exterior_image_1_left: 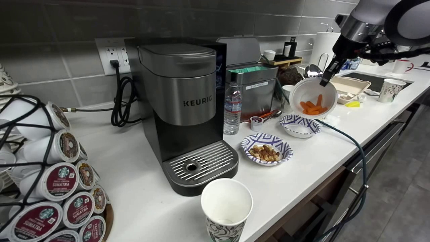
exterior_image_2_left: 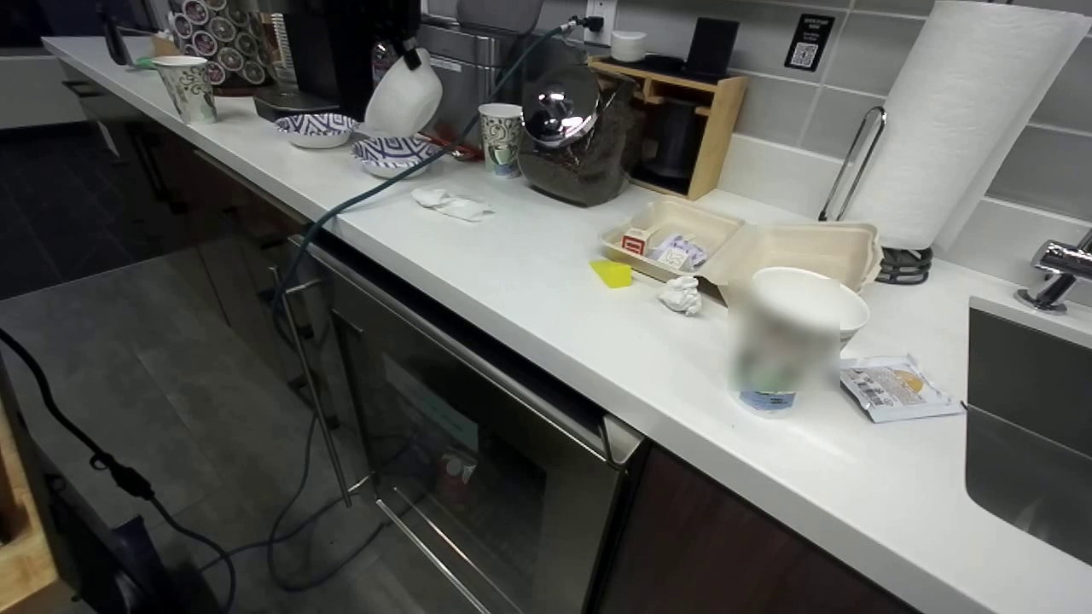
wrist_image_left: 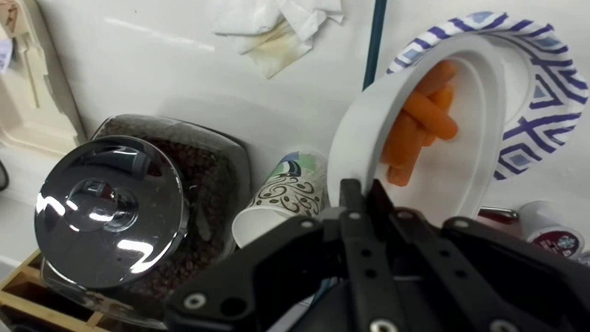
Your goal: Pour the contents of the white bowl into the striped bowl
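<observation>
the fingers (wrist_image_left: 355, 235) of the gripper (wrist_image_left: 365, 188) are clamped on the rim of the white bowl (wrist_image_left: 465, 170), one inside the wall and one outside. the bowl is held up off the counter (exterior_image_2_left: 546, 264), tipped steeply on its side, with a small pile of carrots (wrist_image_left: 429, 115) resting in its lower part. beneath it, on the counter, sits the striped bowl (wrist_image_left: 548, 108); in the wrist view the white bowl hides part of it, and i cannot tell whether the two touch. just beside the striped bowl is a patterned bowl (exterior_image_1_left: 286, 153) with nuts (exterior_image_1_left: 265, 153) in it, near the front of the coffee maker (exterior_image_1_left: 181, 87). a water bottle (exterior_image_1_left: 232, 116) stands beside the coffee maker, with a coffee pod (exterior_image_1_left: 256, 124) near it. on the opposite side of the striped bowl a teal cord (wrist_image_left: 375, 48) runs across the counter, with a crumpled napkin (wrist_image_left: 281, 27) near it. a paper cup (wrist_image_left: 290, 189) stands close to a jar (wrist_image_left: 237, 166) of beans (wrist_image_left: 209, 177). farther along are an open food box (exterior_image_2_left: 798, 251), paper towels (exterior_image_2_left: 955, 128) and the sink (exterior_image_2_left: 1028, 367).
</observation>
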Robot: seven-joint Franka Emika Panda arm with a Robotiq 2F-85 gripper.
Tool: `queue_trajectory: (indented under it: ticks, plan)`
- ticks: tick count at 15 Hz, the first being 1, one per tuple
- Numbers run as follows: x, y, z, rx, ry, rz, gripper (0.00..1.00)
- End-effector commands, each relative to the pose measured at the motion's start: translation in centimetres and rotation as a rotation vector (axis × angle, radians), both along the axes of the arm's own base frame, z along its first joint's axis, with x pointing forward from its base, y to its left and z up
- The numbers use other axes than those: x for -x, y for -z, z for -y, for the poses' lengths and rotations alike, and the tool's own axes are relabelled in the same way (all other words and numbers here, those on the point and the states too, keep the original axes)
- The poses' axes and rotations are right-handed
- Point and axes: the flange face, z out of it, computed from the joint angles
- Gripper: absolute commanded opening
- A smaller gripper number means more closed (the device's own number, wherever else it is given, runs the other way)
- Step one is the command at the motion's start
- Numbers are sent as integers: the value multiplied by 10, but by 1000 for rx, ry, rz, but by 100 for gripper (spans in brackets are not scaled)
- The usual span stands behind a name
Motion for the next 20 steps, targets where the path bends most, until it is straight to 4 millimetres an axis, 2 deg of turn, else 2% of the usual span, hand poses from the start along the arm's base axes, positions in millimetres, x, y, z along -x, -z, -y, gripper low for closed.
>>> queue_trajectory:
  ticks: [1, 5, 7, 8, 15, 20]
  plan:
    - [-7, -9, -12, 123, -29, -34, 2]
    - [-11, -17, -25, 205, -61, -86, 2]
    - [-12, -21, -30, 160, -57, -112, 2]
    - [-7, -19, -26, 169, -59, -86, 6]
    - [-18, -19, -36, 201, -83, -86, 2]
    - [-32, -15, -62, 259, -173, -93, 2]
